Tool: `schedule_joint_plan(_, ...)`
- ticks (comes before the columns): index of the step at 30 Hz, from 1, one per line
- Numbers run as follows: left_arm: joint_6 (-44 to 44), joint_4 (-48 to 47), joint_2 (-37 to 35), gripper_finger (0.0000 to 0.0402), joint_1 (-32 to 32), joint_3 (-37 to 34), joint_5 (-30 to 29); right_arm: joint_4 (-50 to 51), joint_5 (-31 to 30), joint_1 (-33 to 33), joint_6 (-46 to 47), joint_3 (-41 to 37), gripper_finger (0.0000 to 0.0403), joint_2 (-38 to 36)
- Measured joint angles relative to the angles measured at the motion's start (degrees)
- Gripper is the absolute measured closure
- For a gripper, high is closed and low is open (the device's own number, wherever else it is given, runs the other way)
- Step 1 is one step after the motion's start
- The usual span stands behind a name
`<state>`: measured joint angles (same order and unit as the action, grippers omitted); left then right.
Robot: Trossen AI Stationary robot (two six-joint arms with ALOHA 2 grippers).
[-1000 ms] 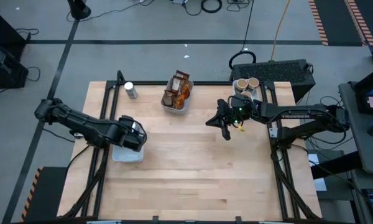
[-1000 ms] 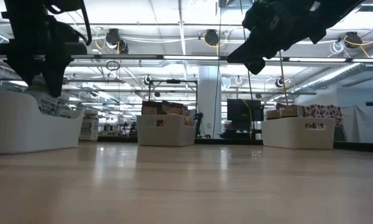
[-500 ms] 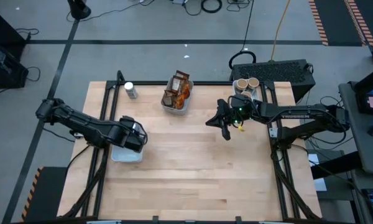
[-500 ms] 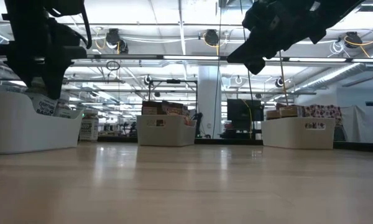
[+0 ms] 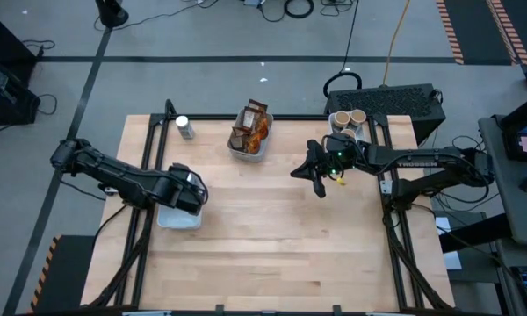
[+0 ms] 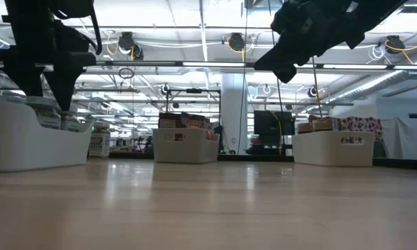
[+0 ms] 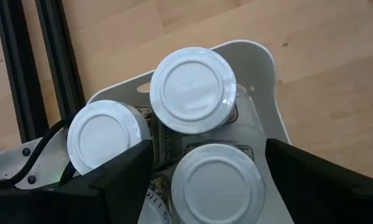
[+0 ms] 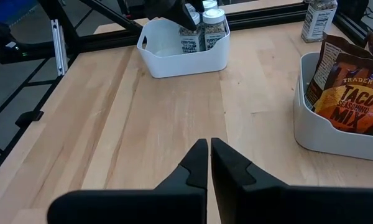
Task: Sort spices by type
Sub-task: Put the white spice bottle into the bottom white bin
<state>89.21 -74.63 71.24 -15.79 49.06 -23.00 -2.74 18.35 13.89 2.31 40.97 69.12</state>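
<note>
While the left end effector (image 7: 205, 180) gapes empty, white-capped jars (image 7: 193, 90) stand upright in the tray (image 7: 264, 81).

1. We see open bare table (image 5: 272, 237) across the middle and near side.
2. The left gripper (image 5: 183, 200) crowds the jar tray (image 8: 183, 59).
3. The packet tray (image 5: 247, 149), a lone jar (image 5: 184, 128) and tubs (image 5: 347, 118) line the far edge.

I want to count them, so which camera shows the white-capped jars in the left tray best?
The left wrist view: it looks straight down on four white-capped jars inside the tray. The right wrist view shows them from the side, partly hidden. The low view shows only caps and labels above the wall. The high view hides them under the left arm.
</note>
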Motion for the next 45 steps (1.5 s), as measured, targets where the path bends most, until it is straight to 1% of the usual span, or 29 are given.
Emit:
schedule_joint_plan(4,0.0,-0.5,0.0,0.0088,0.0,0.0,1.3,0.0,0.0,0.0,0.0,0.0,0.0403,0.0)
schedule_joint_plan(8,0.0,-3.3,0.0,0.0087,0.0,1.1,2.0,0.0,0.0,0.0,0.0,0.0,0.0403,0.0)
schedule_joint_plan(17,-4.5,-10.5,0.0,0.0086,0.0,9.3,1.5,0.0,0.0,0.0,-0.1,0.0,0.0403,0.0)
schedule_joint_plan(21,-4.5,-13.2,0.0,0.0086,0.6,13.6,-1.4,0.0,0.0,0.0,-0.4,0.0,0.0403,0.0)
schedule_joint_plan(23,-4.7,-13.0,0.0,0.0086,1.8,16.0,-4.2,0.0,0.0,0.0,-0.4,0.0,0.0403,0.0)
schedule_joint_plan(25,-7.2,-12.6,0.0,0.0086,3.8,18.8,-6.8,0.0,0.0,0.0,-0.4,0.0,0.0403,0.0)
schedule_joint_plan(27,-11.3,-11.8,0.0,0.0087,7.1,21.6,-8.1,0.0,0.0,0.0,-0.2,0.0,0.0403,0.0)
schedule_joint_plan(29,-17.7,-9.7,0.0,0.0091,11.4,24.4,-8.2,0.0,0.0,0.0,-0.1,0.0,0.0403,0.0)
schedule_joint_plan(32,-29.7,-5.5,0.0,0.0103,18.8,27.7,-7.8,0.0,0.0,0.0,0.7,0.0,0.0403,0.0)
schedule_joint_plan(34,-38.4,-1.5,0.0,0.0112,24.5,28.6,-6.4,0.1,0.0,0.0,1.7,0.0,0.0403,0.0)
schedule_joint_plan(36,-45.5,0.8,0.0,0.0117,31.1,28.6,-3.5,0.3,0.0,0.0,2.6,0.0,0.0403,0.0)
schedule_joint_plan(38,-50.2,1.0,0.5,0.0119,38.7,28.6,-0.4,0.6,0.0,0.0,3.8,0.0,0.0403,0.0)
schedule_joint_plan(42,-57.6,1.4,3.4,0.0120,54.1,28.5,5.8,1.0,0.0,-0.5,5.8,0.0,0.0403,0.0)
schedule_joint_plan(45,-62.4,3.5,6.2,0.0120,62.2,28.5,9.9,0.9,0.0,-1.0,6.1,0.0,0.0403,0.0)
